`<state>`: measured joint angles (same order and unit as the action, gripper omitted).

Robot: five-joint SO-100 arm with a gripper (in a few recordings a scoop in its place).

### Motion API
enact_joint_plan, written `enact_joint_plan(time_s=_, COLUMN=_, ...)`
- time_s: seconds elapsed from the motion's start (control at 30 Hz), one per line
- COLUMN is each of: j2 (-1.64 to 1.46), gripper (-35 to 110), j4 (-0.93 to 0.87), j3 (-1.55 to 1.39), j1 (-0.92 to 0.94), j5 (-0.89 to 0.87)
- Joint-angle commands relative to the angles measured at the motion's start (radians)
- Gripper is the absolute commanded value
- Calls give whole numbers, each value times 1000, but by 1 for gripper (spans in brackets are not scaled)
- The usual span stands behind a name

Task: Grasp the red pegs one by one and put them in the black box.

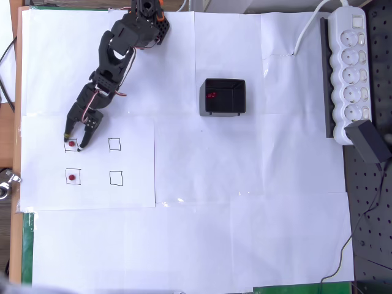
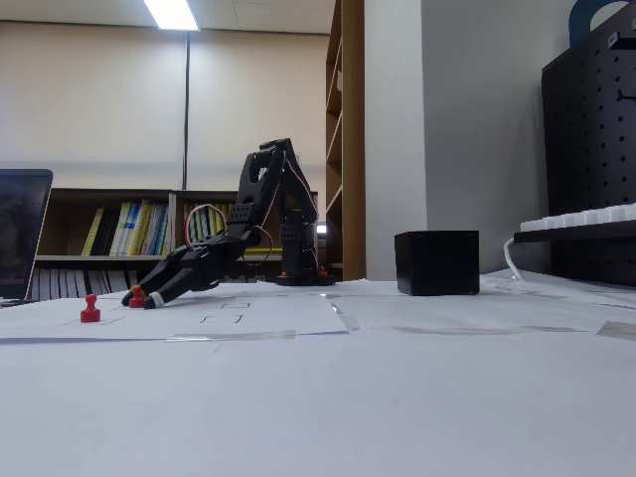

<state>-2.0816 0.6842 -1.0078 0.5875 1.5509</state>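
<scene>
Two red pegs (image 1: 72,161) on paper squares | tool (image 1: 73,142) jaws apart, straddling upper peg | two pegs inside black box (image 1: 223,97) | worktop (image 1: 245,233) papered

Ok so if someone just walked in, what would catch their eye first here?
Probably the black arm reaching across white paper, its gripper open around a red peg in a drawn square. Another red peg sits just below it in the overhead view, and the black box stands mid-table with red inside.
</scene>
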Motion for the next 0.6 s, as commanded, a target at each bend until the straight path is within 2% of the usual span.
enact_joint_plan(time_s=0.0, j2=-9, gripper=16, j4=21, j3=-58, j1=2, j5=0)
enact_joint_plan(time_s=0.27, j2=-12, gripper=13, j4=2, j3=-67, j1=15, j5=-15)
enact_joint_plan(time_s=0.43, j2=-9, gripper=1, j4=-48, j3=-83, j1=17, j5=3)
enact_joint_plan(time_s=0.57, j2=-12, gripper=0, j4=-71, j3=-97, j1=23, j5=-5)
